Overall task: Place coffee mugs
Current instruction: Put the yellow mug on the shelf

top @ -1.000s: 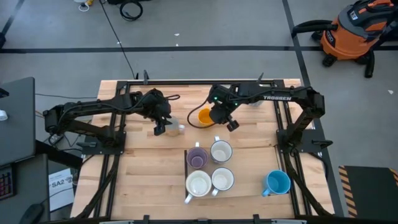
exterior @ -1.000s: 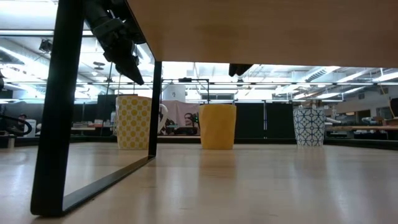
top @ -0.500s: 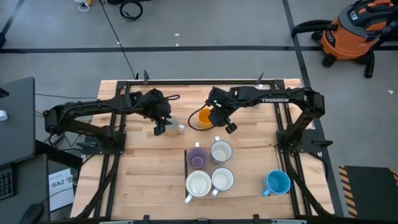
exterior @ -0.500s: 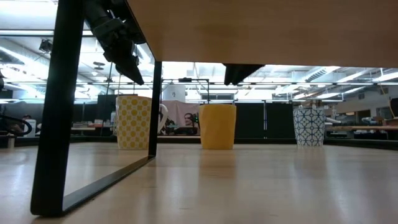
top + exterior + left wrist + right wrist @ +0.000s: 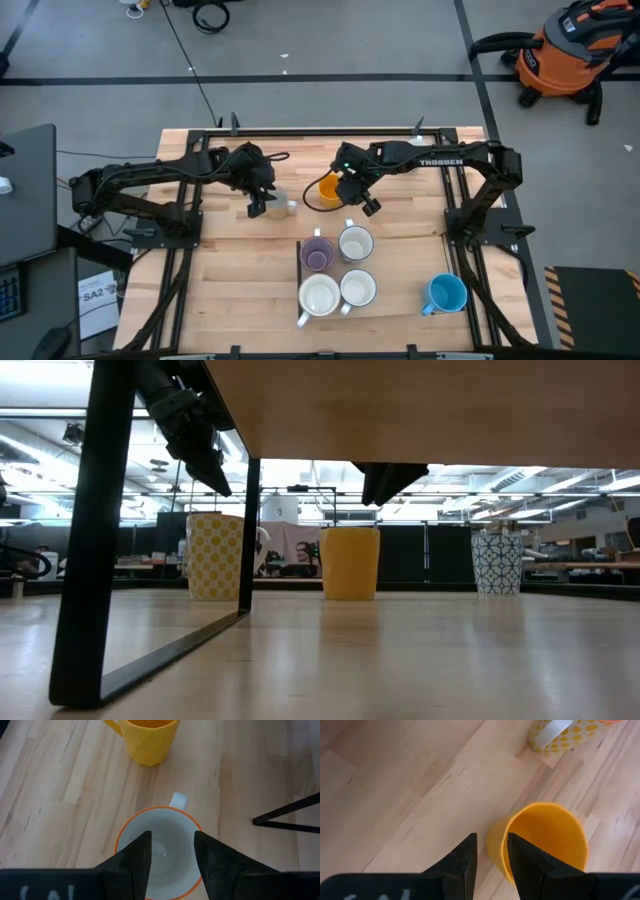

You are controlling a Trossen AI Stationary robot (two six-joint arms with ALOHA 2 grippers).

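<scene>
Right gripper hangs over the orange mug, jaws spread astride its rim at the table's twelve o'clock, while the left gripper, jaws parted, straddles the yellow-patterned mug's rim

This is a robotics lab or workshop in an open industrial hall. A pale butcher-block wooden table with a black metal frame stands on a grey concrete floor marked with dark tape lines. An orange and black shop vacuum sits near one corner, and black cables lie on the floor. Across the table, the low view shows rows of ceiling strip lights and desks with equipment.
</scene>
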